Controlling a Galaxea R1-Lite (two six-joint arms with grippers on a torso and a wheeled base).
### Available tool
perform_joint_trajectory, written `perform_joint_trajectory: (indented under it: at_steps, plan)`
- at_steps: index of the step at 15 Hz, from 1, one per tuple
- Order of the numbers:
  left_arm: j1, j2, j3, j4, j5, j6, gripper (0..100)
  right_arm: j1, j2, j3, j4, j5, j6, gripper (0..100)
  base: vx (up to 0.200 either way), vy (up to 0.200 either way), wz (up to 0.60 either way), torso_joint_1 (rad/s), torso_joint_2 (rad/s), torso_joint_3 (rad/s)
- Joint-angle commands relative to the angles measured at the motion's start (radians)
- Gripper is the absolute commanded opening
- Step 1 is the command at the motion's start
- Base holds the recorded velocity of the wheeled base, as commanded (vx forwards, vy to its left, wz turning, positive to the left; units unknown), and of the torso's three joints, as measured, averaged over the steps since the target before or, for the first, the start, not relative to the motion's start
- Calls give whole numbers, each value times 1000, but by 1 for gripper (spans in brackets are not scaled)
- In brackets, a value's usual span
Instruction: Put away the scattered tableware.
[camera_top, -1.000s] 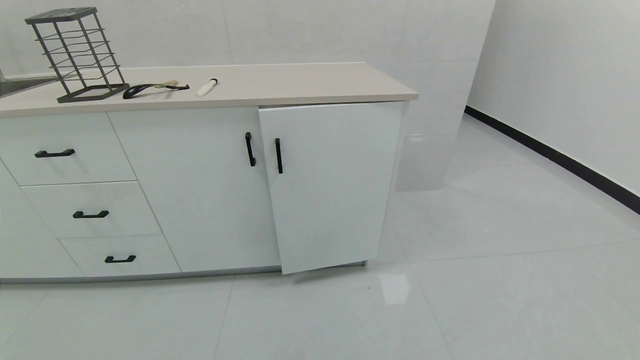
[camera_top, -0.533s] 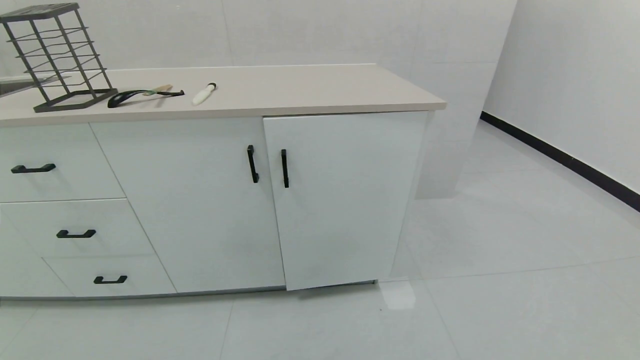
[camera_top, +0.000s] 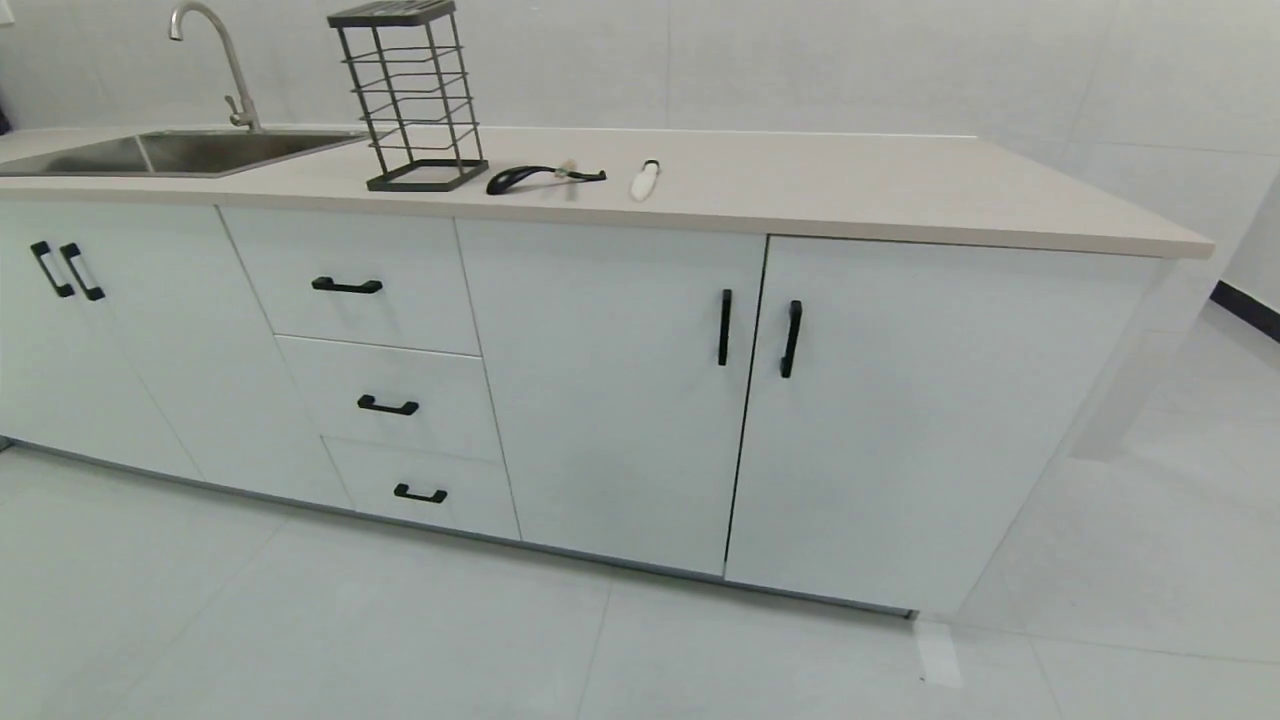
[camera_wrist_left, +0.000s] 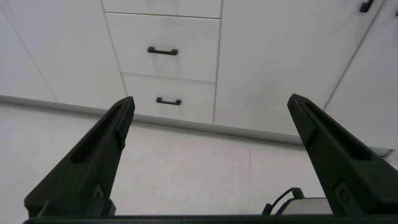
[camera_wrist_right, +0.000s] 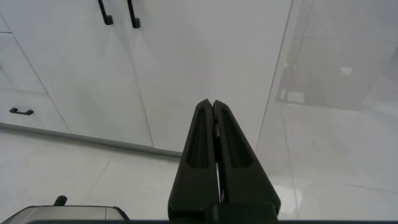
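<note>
- My left pincer (camera_wrist_left: 211, 102) hangs above the pale tiled floor (camera_wrist_left: 186, 168) in front of the drawers; its two dark fingers (camera_wrist_left: 102, 146) stand wide apart with nothing between them
- My right pincer (camera_wrist_right: 213, 106) has its fingers pressed together, tip to tip, with nothing held; it points level toward the white cabinet doors (camera_wrist_right: 205, 56)
- In the head view the beige countertop (camera_top: 850, 190) runs across the upper part of the frame; the tableware lies on it, a little left of centre
- The black spoon (camera_top: 515, 179) lies flat, just to the right of the rack and apart from it; its bowl is toward the rack and its handle points right; a pale, blurred piece crosses the handle, and I cannot tell what it is
- The white-handled utensil (camera_top: 644, 182) lies near the spoon, on its right and apart from it; its dark end points away toward the wall
- The black wire rack (camera_top: 428, 178) stands upright, between the spoon and the sink (camera_top: 200, 150)
- The sink is in the upper left, with the curved metal faucet (camera_top: 233, 75) behind it
- Below the counter, three drawers with black handles (camera_top: 346, 286) are stacked under the rack; the double doors to their right are shut
</note>
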Motion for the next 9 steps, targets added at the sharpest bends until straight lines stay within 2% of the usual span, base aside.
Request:
perform_joint_trajectory:
  at_steps: [1,2,8,9]
  plan:
    - [0,0,0,-1,0,0,100,0,3,0,1,0,0,0,200,200,0,-2,7,-2]
    - [0,0,0,-1,0,0,100,0,3,0,1,0,0,0,200,200,0,-2,-2,-2]
    - [0,0,0,-1,0,0,100,0,1,0,1,0,0,0,200,0,0,3,6,4]
    - [0,0,0,-1,0,0,100,0,1,0,1,0,0,0,200,200,0,2,2,2]
